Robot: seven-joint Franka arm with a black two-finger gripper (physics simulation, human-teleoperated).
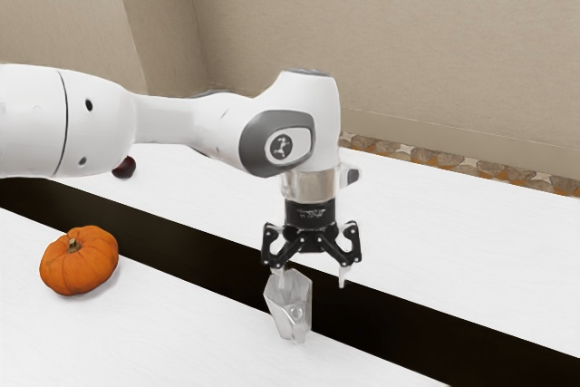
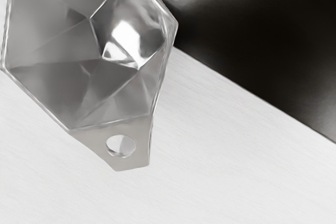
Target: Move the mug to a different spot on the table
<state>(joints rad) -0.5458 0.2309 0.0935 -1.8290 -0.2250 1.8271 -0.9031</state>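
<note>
1. Two white surfaces are filling the scene: a near tabletop [image 1: 163, 333] and a far tabletop [image 1: 453, 224]. A dark gap [image 1: 181, 224] is running diagonally between them.
2. Plain beige walls [image 1: 408, 24] are closing the room behind the far tabletop. A patterned brown strip [image 1: 453, 162] is running along the foot of the wall.
3. The mug [image 1: 290, 310], clear, faceted and narrowing toward its base, is sitting at the near tabletop's edge, right beside the gap. Whether its base is touching the surface cannot be told.
4. The gripper [image 1: 314, 283] is hanging straight down over the mug with its jaws spread wide. One finger is reaching down at the mug's mouth; the other is hanging apart from the mug, over the gap. The mug is not being clamped from two sides.
5. In the wrist view the mug [image 2: 89, 56] is lying just under the hand, showing a flat handle tab [image 2: 123, 148] with a round hole. The tabletop's edge is passing near the mug, with the gap [image 2: 262, 35] beyond it.
6. Bare white surface is extending from the mug toward the exterior view's left. An orange pumpkin [image 1: 79, 258] is sitting there, well apart from the mug.
7. A small dark round thing [image 1: 124, 168] is showing on the far tabletop, partly hidden behind the arm [image 1: 181, 124].
</note>
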